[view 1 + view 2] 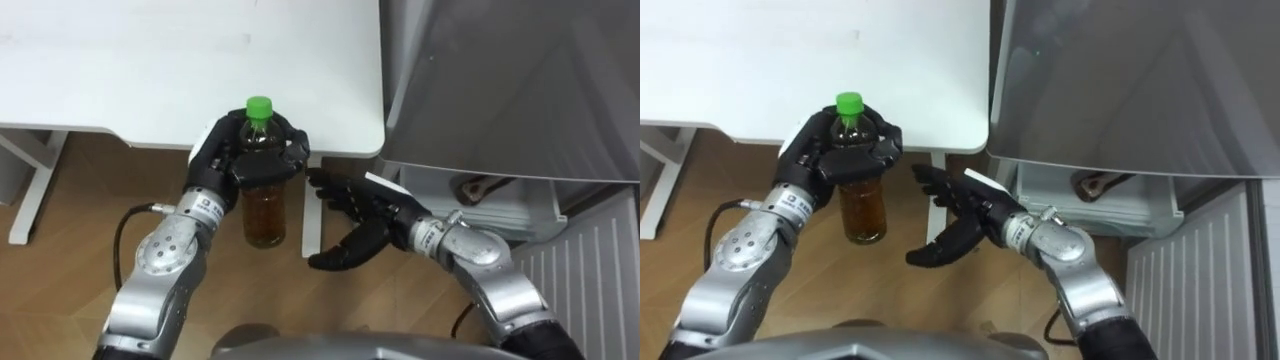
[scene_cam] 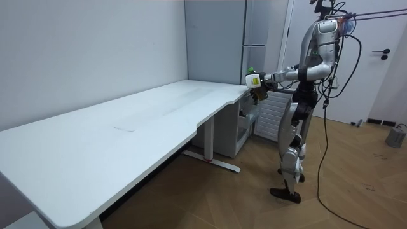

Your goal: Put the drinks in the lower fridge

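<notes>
Entry: bottle in hand, standing at the bench corner by the fridge.

My left robot hand [image 1: 218, 165] is clamped on the bottle [image 1: 265, 215]. The fingers wrap its upper half just under the green cap [image 1: 259, 105]. The bottle is upright and clear, filled with amber drink. Its lower half hangs free below the grip, over the wooden floor [image 1: 70, 260], touching nothing else.

My right robot hand [image 1: 362, 212] sits just right of the bottle at about the same height. Its fingers are spread and straight, the palm turned toward the bottle. There is a gap between them, no contact, and the hand holds nothing.

Just beyond the bottle, between my two hands, a white bench leg [image 1: 312, 222] runs down to the floor. Past my left robot hand the bench [image 1: 150, 60] stretches away, its rounded corner lying to the right of the cap.

Right of and beyond my right robot hand stands the fridge [image 1: 520, 80], its grey upper door shut. Below that door the lower compartment [image 1: 505, 210] stands open, showing a white drawer. A small brownish item [image 1: 485, 187] lies inside; I cannot tell what it is. A white ribbed panel [image 1: 590, 270] lies beyond my right forearm, on the far right.

In the room view I stand upright at the far end of the bench, both arms held forward, the bottle at bench-top height beside the bench corner.
</notes>
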Robot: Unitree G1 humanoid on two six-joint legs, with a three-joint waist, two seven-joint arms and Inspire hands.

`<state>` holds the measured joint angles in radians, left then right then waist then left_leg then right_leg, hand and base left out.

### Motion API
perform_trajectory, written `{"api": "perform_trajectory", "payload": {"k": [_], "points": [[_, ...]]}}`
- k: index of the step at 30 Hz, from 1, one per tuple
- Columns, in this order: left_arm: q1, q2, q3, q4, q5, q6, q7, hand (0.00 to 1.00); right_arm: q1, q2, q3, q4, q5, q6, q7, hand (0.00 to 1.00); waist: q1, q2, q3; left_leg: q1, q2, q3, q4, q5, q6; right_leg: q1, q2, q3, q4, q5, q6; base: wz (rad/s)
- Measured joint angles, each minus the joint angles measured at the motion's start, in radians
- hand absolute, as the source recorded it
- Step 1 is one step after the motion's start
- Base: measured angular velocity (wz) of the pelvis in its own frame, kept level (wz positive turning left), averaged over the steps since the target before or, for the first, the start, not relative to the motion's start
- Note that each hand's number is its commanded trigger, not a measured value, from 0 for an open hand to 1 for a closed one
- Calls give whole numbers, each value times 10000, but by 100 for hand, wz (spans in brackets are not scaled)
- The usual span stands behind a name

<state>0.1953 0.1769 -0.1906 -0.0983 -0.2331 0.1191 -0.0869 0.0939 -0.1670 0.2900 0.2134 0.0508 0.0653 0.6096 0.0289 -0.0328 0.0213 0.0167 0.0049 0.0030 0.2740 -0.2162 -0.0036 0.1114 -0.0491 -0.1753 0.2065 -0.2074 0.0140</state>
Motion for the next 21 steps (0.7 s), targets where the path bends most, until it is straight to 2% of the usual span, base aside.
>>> {"api": "perform_trajectory", "payload": {"k": [9,21], "points": [[-97,-68,-570,0,-3,-55,-267,100,14,89,342,-298,902,28,869,0,35,-5,-2,53,16,109,-19,-1,1,4,0,88,3,3,-1,-3],[-109,-37,-744,-9,-110,-434,-295,100,53,-58,443,-206,2085,32,899,0,38,25,-19,50,32,138,-38,-1,1,-14,5,102,6,19,-9,0]]}}
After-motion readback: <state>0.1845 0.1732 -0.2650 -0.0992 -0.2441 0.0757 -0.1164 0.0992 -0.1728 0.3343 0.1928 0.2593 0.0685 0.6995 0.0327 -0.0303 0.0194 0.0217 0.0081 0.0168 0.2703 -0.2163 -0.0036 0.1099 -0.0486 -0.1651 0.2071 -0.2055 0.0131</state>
